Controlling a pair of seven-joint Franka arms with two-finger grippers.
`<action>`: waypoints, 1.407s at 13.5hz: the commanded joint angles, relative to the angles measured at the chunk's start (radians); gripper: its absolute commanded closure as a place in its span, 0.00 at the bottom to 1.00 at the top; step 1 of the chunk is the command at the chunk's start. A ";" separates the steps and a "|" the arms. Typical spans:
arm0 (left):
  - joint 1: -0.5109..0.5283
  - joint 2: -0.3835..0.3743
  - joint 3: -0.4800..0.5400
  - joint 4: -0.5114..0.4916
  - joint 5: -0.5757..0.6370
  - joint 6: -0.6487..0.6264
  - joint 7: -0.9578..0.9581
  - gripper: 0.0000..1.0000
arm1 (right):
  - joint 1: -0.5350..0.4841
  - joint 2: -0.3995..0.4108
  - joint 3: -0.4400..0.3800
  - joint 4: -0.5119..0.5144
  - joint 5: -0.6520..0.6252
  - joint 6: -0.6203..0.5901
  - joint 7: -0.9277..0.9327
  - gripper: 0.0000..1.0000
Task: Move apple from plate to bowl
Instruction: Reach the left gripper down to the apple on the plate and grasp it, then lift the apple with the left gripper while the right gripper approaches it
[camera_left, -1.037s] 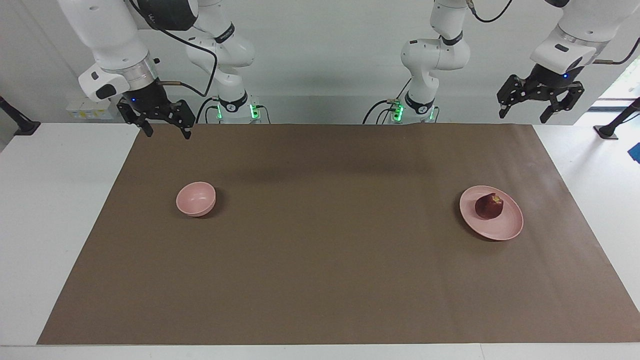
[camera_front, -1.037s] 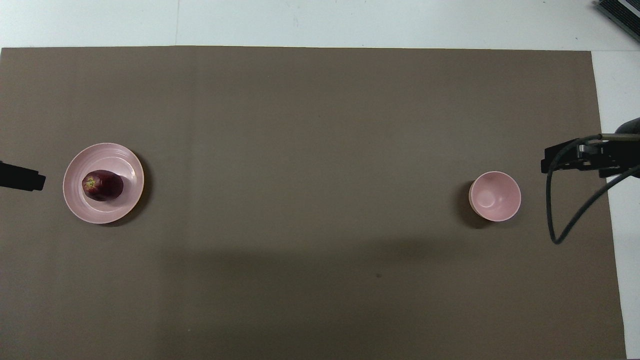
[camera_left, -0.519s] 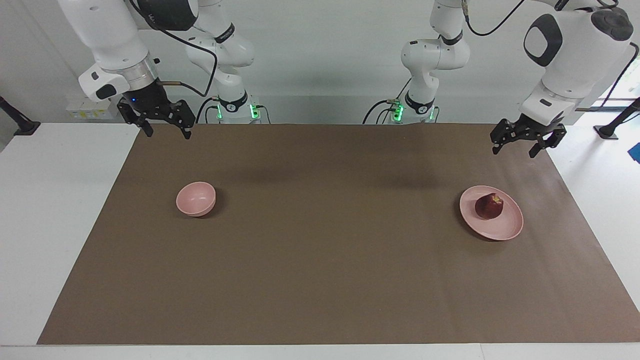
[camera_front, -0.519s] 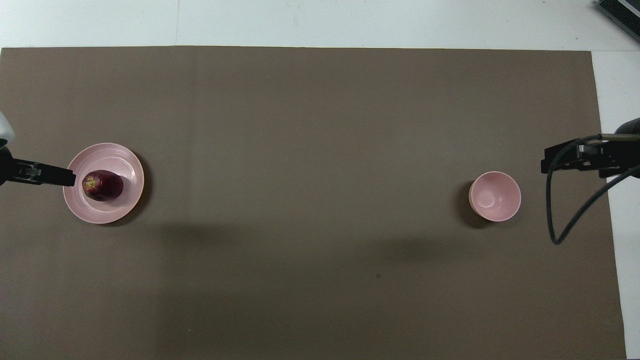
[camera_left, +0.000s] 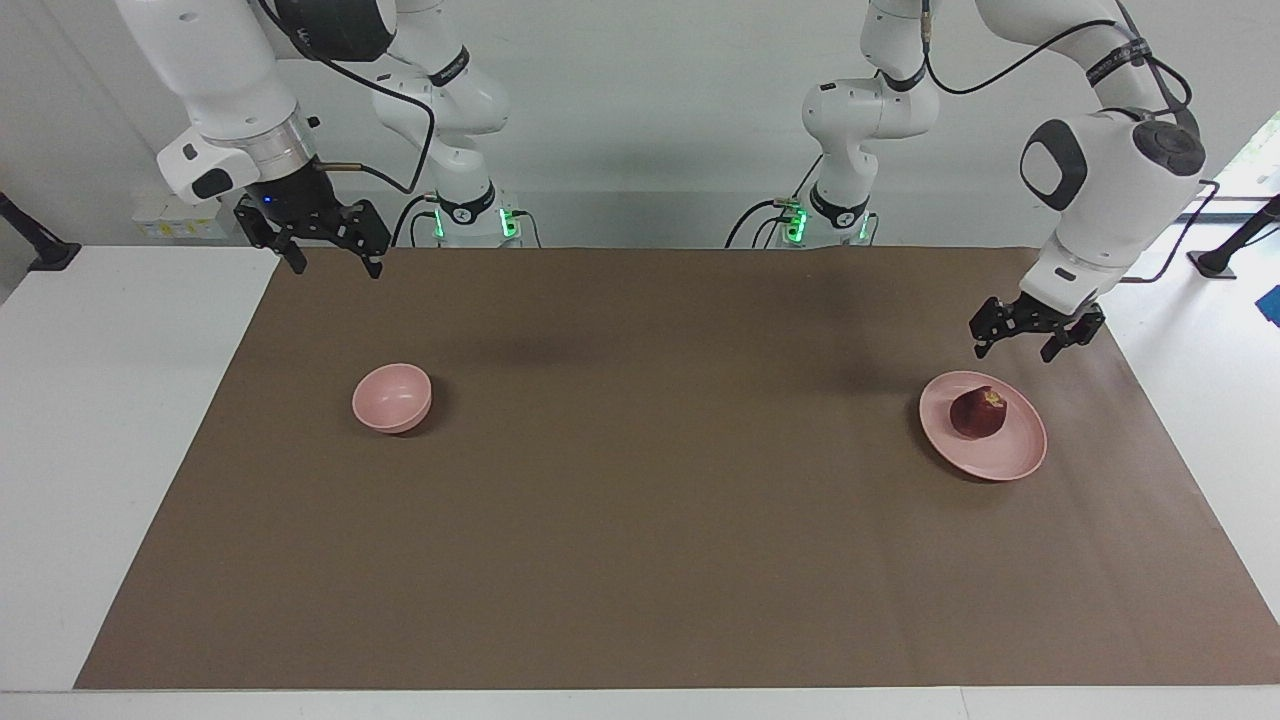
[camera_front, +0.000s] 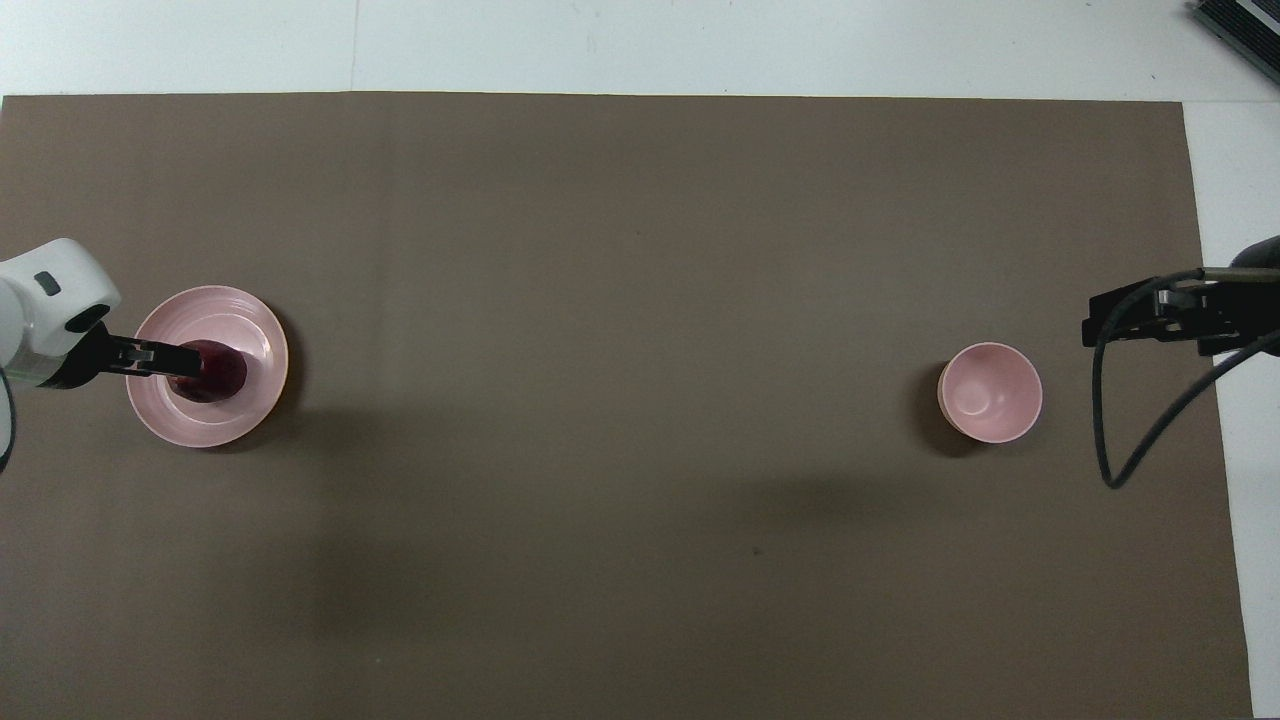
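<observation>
The dark red apple (camera_left: 978, 413) (camera_front: 218, 378) lies on the flat pink plate (camera_left: 1012, 457) (camera_front: 232, 310) toward the left arm's end of the table. My left gripper (camera_left: 1014, 352) (camera_front: 186, 356) hangs open a short way above the plate and apple, touching neither. In the overhead view it covers part of the apple. The small deep pink bowl (camera_left: 392, 398) (camera_front: 990, 392) stands empty toward the right arm's end. My right gripper (camera_left: 335, 267) (camera_front: 1095, 322) waits open, raised over the mat's edge near that bowl.
A brown mat (camera_left: 640, 520) covers most of the white table (camera_left: 110, 420). A black cable (camera_front: 1130, 440) loops down from the right arm. A dark object (camera_front: 1240, 25) sits at the table's corner farthest from the robots, at the right arm's end.
The left arm has swung in and lowered its open gripper from higher up over the table to just above the plate and apple. The right arm, bowl, plate and apple have not moved.
</observation>
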 joint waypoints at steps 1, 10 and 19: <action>0.013 0.046 -0.009 -0.041 -0.001 0.124 0.010 0.00 | -0.013 -0.019 0.003 -0.017 0.024 0.001 -0.019 0.00; 0.059 0.097 -0.009 -0.114 -0.153 0.239 0.175 0.22 | -0.015 -0.022 0.003 -0.022 0.024 -0.008 -0.018 0.00; 0.041 0.010 -0.022 -0.089 -0.170 0.129 0.172 1.00 | 0.018 -0.062 0.012 -0.070 0.065 -0.068 0.230 0.00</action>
